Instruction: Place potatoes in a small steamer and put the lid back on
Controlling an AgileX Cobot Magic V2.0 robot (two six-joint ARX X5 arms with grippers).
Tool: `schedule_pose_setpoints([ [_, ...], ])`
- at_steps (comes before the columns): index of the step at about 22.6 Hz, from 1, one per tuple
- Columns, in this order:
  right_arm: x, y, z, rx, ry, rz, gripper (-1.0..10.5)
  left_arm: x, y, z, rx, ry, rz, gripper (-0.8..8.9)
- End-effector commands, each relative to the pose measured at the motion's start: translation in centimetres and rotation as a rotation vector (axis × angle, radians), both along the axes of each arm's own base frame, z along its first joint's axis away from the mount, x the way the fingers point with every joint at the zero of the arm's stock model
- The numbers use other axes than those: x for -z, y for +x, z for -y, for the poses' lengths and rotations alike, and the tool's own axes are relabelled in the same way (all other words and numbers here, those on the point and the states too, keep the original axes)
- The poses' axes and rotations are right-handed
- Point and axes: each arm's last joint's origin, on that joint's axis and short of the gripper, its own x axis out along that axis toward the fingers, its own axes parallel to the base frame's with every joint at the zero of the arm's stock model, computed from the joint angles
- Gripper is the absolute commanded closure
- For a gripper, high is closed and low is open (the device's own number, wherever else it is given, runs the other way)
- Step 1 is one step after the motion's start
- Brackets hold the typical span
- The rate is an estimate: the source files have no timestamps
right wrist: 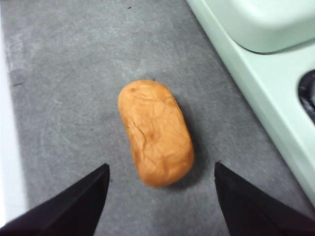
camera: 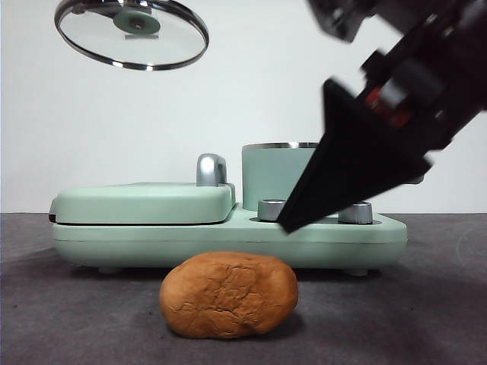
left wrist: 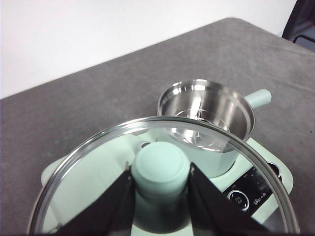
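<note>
The orange-brown potato (camera: 228,295) lies on the grey table in front of the appliance; it also shows in the right wrist view (right wrist: 155,132). My right gripper (right wrist: 160,196) is open, above the potato and apart from it; in the front view it comes in from the upper right as a black jaw (camera: 342,163). The small steamer pot (camera: 278,176) stands open on the appliance base, its steel inside empty (left wrist: 206,110). My left gripper (left wrist: 160,189) is shut on the lid's green knob (left wrist: 160,169) and holds the glass lid (camera: 131,34) high at the upper left.
The flat mint-green hinged grill plate (camera: 144,201) sits on the left of the appliance base (camera: 228,239), with a steel latch (camera: 211,169). Two steel dials (camera: 355,213) stand on the base's right. The pot's handle (left wrist: 258,98) points away from the base.
</note>
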Motion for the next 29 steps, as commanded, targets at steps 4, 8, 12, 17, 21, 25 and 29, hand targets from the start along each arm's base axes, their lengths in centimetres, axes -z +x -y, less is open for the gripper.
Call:
schedule_pose_setpoints([
  [4,1.2,1.1,-1.7,-0.024,-0.036,-0.034,5.7,-1.1,-0.2,-0.2,-0.003,-0.026,0.046,8.03],
  [8,1.7,2.4,-3.0,-0.042,-0.049,-0.073,5.7,-1.1,-0.2,-0.2,-0.003,-0.026,0.046,8.03],
  [12,2.3,3.5,-4.8,-0.071,-0.063,-0.108,5.7,-1.1,-0.2,-0.2,-0.002,-0.023,0.048,8.03],
  [17,3.6,3.0,-6.3,-0.111,-0.103,-0.154,6.0,-0.9,-0.3,-0.2,0.002,-0.006,0.034,8.03],
  [21,3.6,2.4,-6.5,-0.081,-0.134,-0.173,7.3,-0.8,-0.3,-0.3,0.003,-0.003,0.033,8.03],
  [25,2.8,1.9,-5.8,-0.002,-0.165,-0.27,7.3,-0.9,-0.3,-0.3,0.003,-0.003,0.034,8.03],
  [29,-0.7,1.0,-4.5,0.104,-0.159,-0.344,7.3,-0.9,-0.3,-0.3,0.003,-0.004,0.035,8.03],
])
